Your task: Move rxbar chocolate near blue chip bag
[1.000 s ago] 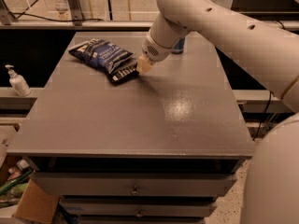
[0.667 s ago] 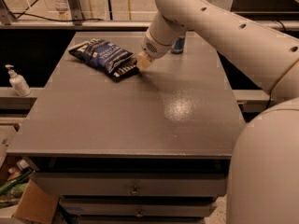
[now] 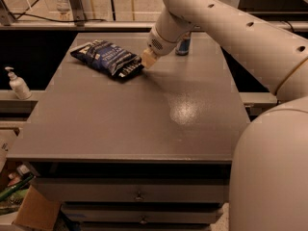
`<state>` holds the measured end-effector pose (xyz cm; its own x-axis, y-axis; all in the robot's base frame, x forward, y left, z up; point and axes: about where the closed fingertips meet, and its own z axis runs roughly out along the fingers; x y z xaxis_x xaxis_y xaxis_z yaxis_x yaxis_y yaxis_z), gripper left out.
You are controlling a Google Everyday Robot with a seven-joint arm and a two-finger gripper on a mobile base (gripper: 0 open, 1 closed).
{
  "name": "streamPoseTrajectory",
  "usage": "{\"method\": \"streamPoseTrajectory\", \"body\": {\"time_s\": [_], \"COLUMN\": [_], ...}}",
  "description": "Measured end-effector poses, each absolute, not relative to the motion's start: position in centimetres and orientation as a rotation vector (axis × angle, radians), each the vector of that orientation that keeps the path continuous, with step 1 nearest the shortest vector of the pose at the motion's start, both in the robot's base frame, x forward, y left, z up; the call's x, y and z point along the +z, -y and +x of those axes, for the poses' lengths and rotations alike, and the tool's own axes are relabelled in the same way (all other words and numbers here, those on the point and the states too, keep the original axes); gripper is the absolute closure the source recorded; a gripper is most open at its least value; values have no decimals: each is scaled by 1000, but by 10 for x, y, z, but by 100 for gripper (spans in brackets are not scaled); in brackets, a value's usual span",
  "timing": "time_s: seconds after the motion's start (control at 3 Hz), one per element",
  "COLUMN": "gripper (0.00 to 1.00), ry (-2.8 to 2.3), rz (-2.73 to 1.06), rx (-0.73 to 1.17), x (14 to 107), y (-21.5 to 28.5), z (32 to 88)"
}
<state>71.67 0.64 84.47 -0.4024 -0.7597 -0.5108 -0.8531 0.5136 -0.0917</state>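
The blue chip bag (image 3: pixel 102 55) lies on the far left part of the grey table (image 3: pixel 144 124), dark blue with white print. The rxbar chocolate (image 3: pixel 129 71), a small black wrapped bar with white lettering, lies flat against the bag's near right end, touching it. My gripper (image 3: pixel 147 60) is low over the table just right of the bar, its tan tip close to the bar's right end. The white arm reaches in from the upper right.
A blue-silver drink can (image 3: pixel 183 43) stands at the far edge, partly behind my arm. A white pump bottle (image 3: pixel 18 84) stands on a ledge to the left. Drawers sit under the table's front edge. My robot body fills the lower right.
My gripper has shifted slightly toward the far left, staying beside the bar. The bar has moved slightly toward the far edge; the bag has not visibly moved.
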Motion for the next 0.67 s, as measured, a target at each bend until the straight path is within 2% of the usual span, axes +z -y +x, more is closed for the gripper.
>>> {"method": "streamPoseTrajectory", "body": {"time_s": [0.33, 0.67], "gripper": [13, 0], "ry": [-2262, -2262], "rz": [-1307, -1304], "rx": [251, 256], "x": [848, 849], "y": [-4, 0], "z": [717, 714]}}
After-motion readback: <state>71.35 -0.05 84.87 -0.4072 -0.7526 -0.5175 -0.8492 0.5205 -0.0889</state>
